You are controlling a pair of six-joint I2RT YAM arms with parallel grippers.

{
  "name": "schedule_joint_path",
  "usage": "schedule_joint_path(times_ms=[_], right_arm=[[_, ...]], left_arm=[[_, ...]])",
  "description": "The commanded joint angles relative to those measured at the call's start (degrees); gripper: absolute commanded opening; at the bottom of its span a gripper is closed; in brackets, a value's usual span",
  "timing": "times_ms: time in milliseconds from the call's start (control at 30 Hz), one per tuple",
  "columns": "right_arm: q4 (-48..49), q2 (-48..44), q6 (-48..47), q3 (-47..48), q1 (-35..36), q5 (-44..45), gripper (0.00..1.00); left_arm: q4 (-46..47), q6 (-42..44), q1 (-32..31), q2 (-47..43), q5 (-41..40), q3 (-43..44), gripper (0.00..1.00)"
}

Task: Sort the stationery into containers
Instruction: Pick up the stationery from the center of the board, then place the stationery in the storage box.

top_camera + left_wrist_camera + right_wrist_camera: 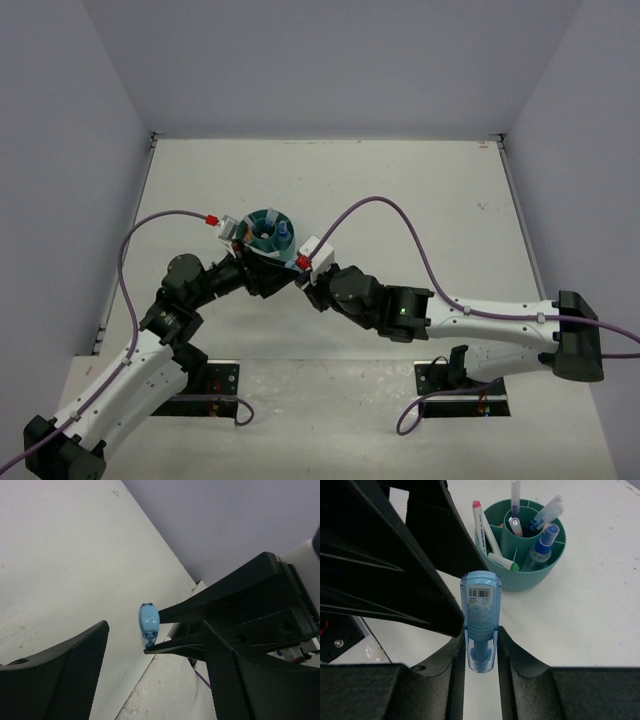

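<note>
My right gripper (480,636) is shut on a stubby light-blue marker (480,602), which stands out past the fingertips with its barcode label facing up. The same marker (149,621) shows in the left wrist view, pinched between the right gripper's black fingers (210,605). My left gripper (154,642) is open, one finger on each side of the marker and neither touching it. The round teal container (540,575) (270,232) stands just beyond and holds several pens, among them a white pen with a pink cap (482,522) and a blue-capped clear bottle (542,545).
Both arms meet just in front of the container (290,268), their purple cables arching above them. The left gripper's fingers (395,565) fill the upper left of the right wrist view. The white table ends at grey walls on three sides.
</note>
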Motion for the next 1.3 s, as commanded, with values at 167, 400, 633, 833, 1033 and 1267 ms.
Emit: schedule_joint_path(times_ms=[167, 400, 633, 833, 1033, 1267], right_arm=[[2.63, -0.26, -2.90, 3.12, 0.53, 1.53, 0.00], [2.83, 1.40, -2.20, 4.21, 0.50, 0.12, 0.00], [0.34, -2.80, 4.66, -1.33, -2.19, 8.97, 0.94], [-0.84, -16.16, 9.34, -10.07, -9.00, 6.99, 0.99], [-0.77, -22.64, 7.35, -14.53, -10.46, 4.23, 0.99], [0.74, -26.21, 5.30, -18.05, -10.81, 0.79, 0.99]], left_arm=[[3.58, 1.32, -2.26, 3.55, -2.84, 0.95, 0.31], [6.27, 2.40, -4.29, 7.38, -1.18, 2.60, 0.00], [-20.11, 15.64, -4.27, 8.39, -38.17, 14.98, 0.00], [-27.76, 20.37, -3.94, 16.02, -72.26, 24.97, 0.00], [-22.76, 22.21, 8.21, 25.34, -63.88, 28.47, 0.00], [-12.81, 22.01, 11.22, 28.76, -53.26, 24.77, 0.00]])
